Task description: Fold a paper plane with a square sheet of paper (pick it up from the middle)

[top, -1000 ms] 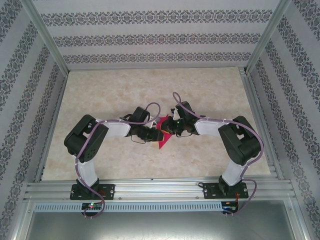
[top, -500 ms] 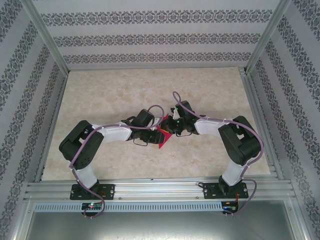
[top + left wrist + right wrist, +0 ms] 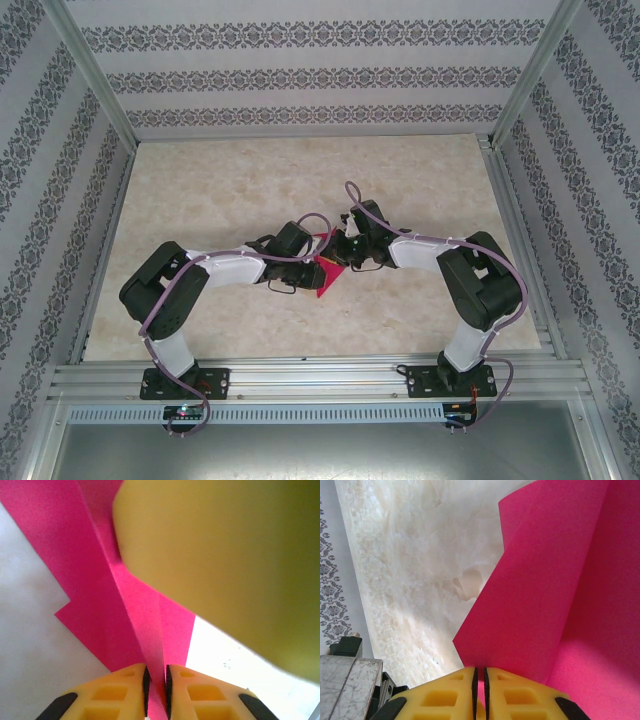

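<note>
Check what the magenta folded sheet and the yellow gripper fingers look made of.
Magenta folded sheet: thin matte paper, apparently; it holds sharp creases and shows a fine grain. Yellow fingers of the right gripper: likely moulded plastic or rubbery polymer, smooth, with recessed pockets; hardness can't be judged.

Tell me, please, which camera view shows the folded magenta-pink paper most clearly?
Right wrist view: the magenta-pink paper appears large, unobstructed, layers distinct. Left wrist: a blurred yellow shape hides part. Top: just a small distant patch.

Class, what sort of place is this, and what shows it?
Likely a robotics lab cell: aluminium frame, wallpapered backdrop panels, and pink paper pinched by the left end effector and right end effector.
</note>
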